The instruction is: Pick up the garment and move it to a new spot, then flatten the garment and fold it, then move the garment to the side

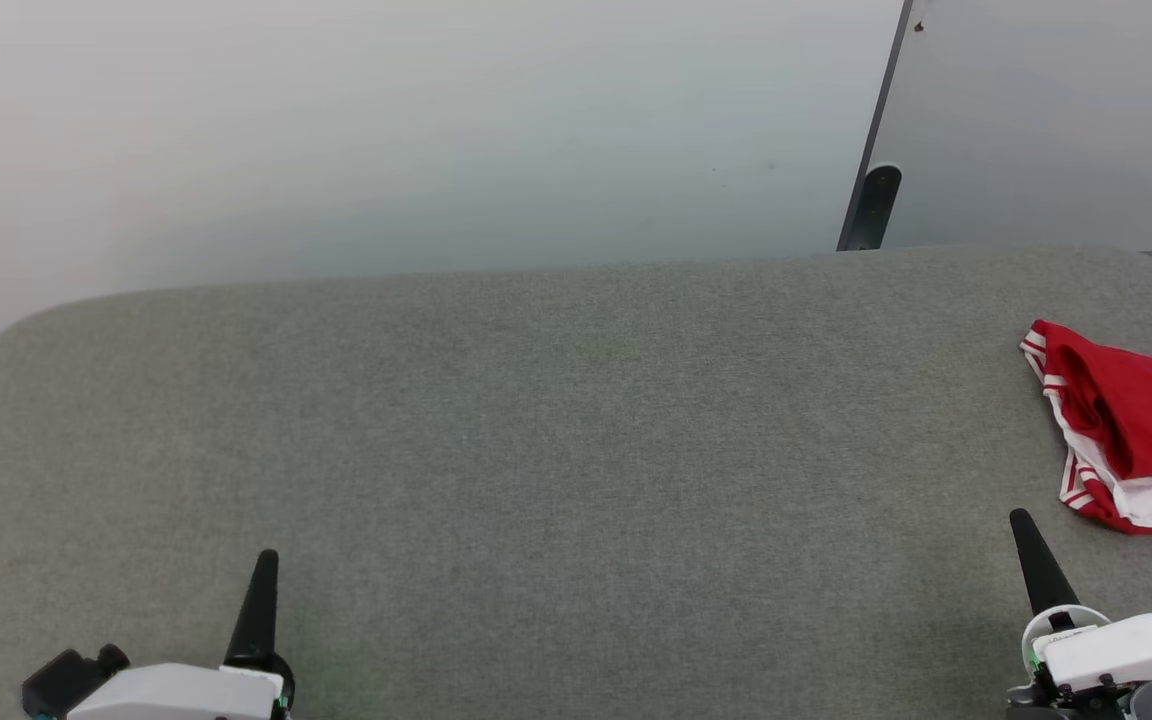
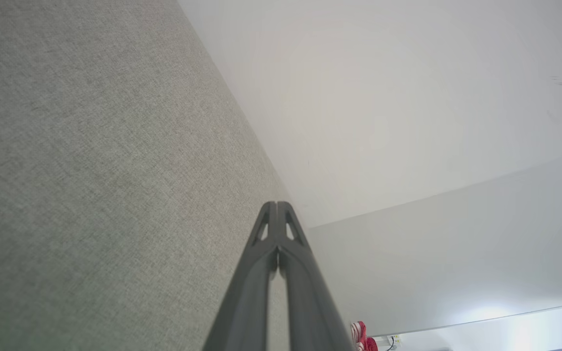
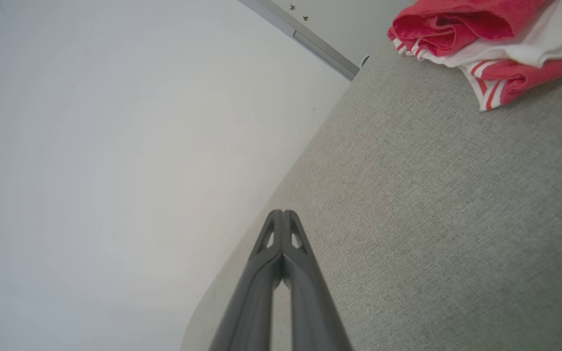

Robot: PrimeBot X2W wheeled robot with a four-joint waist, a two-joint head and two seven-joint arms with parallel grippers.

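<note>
Pressed tip to tip on nothing, the fingers of the left gripper and of the right gripper hang low over the near edge of the grey felt table. The garment lies folded at the table's right end, at about one o'clock from the right gripper and near it. From the left gripper it is toward two o'clock and well apart, so the right arm looks the better one for the pick. Its striped hem runs roughly from eleven to five o'clock, but the head view's edge cuts it off, so I cannot tell its full long axis. Folds hide any lettering, and nothing can be read.
</note>
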